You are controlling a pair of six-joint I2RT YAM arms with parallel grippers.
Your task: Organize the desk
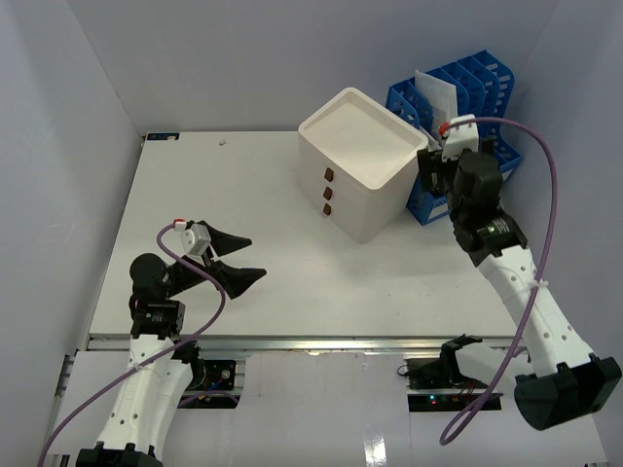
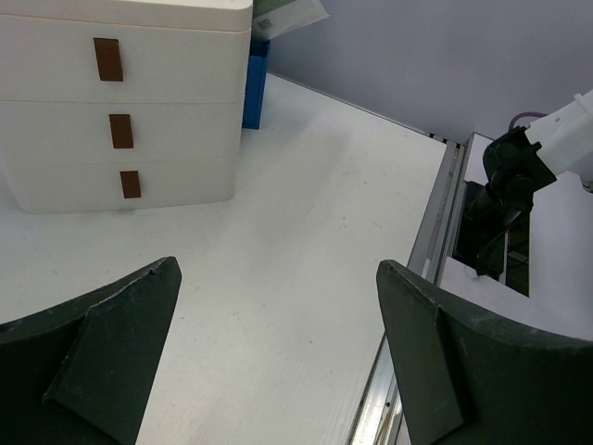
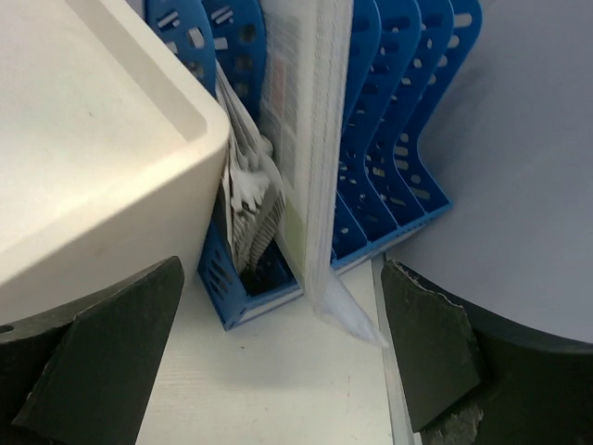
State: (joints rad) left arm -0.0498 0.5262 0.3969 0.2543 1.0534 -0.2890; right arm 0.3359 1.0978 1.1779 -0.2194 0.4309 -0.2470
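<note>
Table (image 1: 292, 282): white top filling the overhead view, with a metal rail along its 6 o'clock edge.
Left pincer (image 1: 255, 258): jaws wide apart, holding nothing, hovering at 8 o'clock.
Right pincer (image 3: 280, 269): jaws spread and empty, above the blue file rack (image 1: 477, 88) at 2 o'clock, just beside the drawer box (image 1: 355, 175).
Step, as judged: seating the papers (image 3: 310, 139) squarely in the rack.
Method: straddle the sheaf alone. Keep the 9 o'clock finger off the box wall. Close gently.

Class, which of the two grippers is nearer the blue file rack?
The right gripper: it sits open right at the blue file rack, while the left gripper is open over bare desk, far off.
</note>
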